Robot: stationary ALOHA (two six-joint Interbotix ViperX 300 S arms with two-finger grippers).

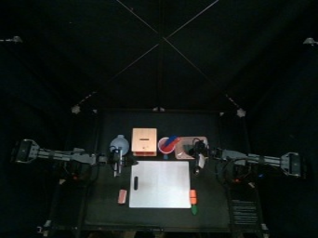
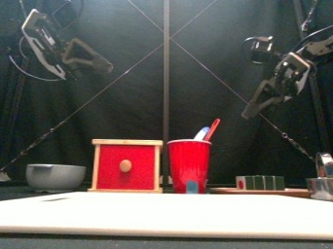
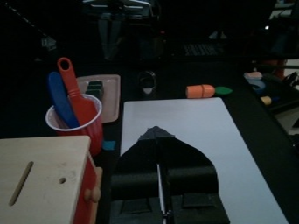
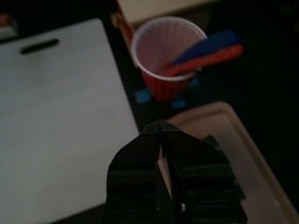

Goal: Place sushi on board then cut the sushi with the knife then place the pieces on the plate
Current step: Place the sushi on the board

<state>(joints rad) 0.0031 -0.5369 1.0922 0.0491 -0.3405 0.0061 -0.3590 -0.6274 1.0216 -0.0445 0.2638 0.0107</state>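
Board (image 1: 162,183) is lying clear below, between left end effector (image 3: 152,131) and right end effector (image 4: 162,128), both hovering closed, empty.

Worktop (image 1: 99,212): 1 white cutting board (image 1: 162,183), centre. Behind, left to right: blue-grey bowl (image 1: 119,144), wooden box (image 1: 145,140), red cup (image 1: 170,145), pink tray (image 1: 195,147). 1 orange toy (image 1: 122,195) left of board, 1 orange-green toy (image 1: 194,197) right. Left tool (image 1: 118,167), right tool (image 1: 199,165) near back corners.

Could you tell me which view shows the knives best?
The left wrist view: both knives rise clear above the cup's rim. The right wrist view foreshortens them; front shows only their ends; top, tiny specks.
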